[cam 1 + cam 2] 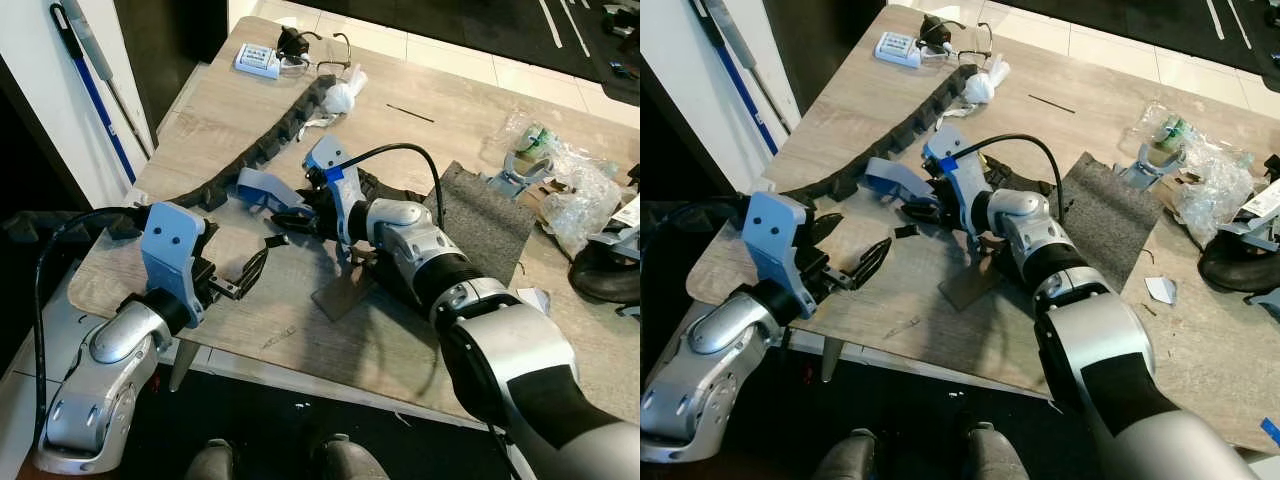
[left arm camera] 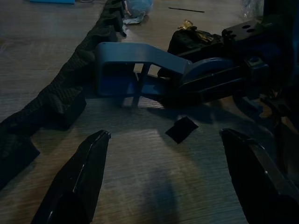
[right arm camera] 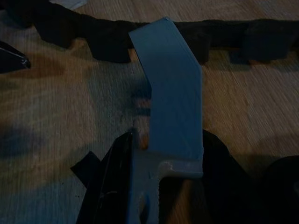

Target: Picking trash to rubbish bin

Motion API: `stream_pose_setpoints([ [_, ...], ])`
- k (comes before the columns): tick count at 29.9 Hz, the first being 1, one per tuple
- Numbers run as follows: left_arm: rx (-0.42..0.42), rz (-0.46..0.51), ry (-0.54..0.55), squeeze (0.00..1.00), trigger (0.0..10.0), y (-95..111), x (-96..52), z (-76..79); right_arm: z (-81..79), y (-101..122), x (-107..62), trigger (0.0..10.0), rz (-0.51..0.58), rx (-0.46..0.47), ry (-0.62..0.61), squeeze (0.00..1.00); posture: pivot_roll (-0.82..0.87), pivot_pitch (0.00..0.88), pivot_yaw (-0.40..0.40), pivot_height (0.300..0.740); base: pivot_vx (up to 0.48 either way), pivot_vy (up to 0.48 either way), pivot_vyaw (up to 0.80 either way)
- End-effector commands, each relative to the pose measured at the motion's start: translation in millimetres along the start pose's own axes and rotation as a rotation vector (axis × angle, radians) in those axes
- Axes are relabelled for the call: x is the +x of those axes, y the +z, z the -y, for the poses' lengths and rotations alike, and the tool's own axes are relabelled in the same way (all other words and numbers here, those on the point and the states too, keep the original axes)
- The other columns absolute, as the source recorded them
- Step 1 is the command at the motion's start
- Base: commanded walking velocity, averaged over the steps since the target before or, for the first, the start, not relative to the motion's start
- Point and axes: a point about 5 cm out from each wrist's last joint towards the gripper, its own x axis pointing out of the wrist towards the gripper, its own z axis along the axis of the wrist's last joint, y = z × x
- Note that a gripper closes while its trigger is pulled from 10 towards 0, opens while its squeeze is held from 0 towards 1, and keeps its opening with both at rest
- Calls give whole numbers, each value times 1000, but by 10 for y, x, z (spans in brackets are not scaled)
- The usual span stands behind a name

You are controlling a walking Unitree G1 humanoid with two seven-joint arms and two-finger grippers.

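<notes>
Right gripper [image 1: 290,212] low over the pale wood-grain table [image 1: 230,120], black fingers pinched on a blue angled plastic bracket [image 1: 262,186]. Bracket's far end just beside the long black notched foam strip [image 1: 285,125]. Left gripper [image 1: 250,272] near the table's front edge, fingers spread wide, nothing between them. Small black scrap [image 2: 181,129] lies ahead of it on the table.

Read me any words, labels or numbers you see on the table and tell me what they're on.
No text can be read.
White box at the far edge: print on top too small to read.
Clear plastic bags on the right: a green label inside, blurred.
Blue bent part: no marking shows.
</notes>
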Motion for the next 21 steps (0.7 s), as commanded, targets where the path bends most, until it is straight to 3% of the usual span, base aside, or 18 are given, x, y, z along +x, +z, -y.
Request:
stream_pose_setpoints([
  [1, 5, -15, -16, 0, 10000, -31, 8, 37, 45, 0, -49, 0, 10, 37, -1, 0, 17, 308, -147, 740, 0, 0, 0],
  [9, 11, -4, -15, 0, 10000, -21, 54, -17, 151, 309, -116, 0, 107, 59, 50, 0, 14, 278, -134, 740, 0, 0, 0],
  [11, 17, 2, -19, 0, 10000, -19, 89, -43, 189, 454, -163, 0, 119, 30, 101, 0, 10, 259, -124, 740, 0, 0, 0],
  [18, 25, 12, -15, 0, 10000, -9, 134, -79, 245, 650, -255, 0, 148, -11, 161, 0, 9, 235, -111, 740, 0, 0, 0],
  [21, 41, 29, 13, 0, 10000, 16, 166, -128, 336, 872, -354, 0, 260, -26, 118, 0, 7, 201, -100, 740, 0, 0, 0],
])
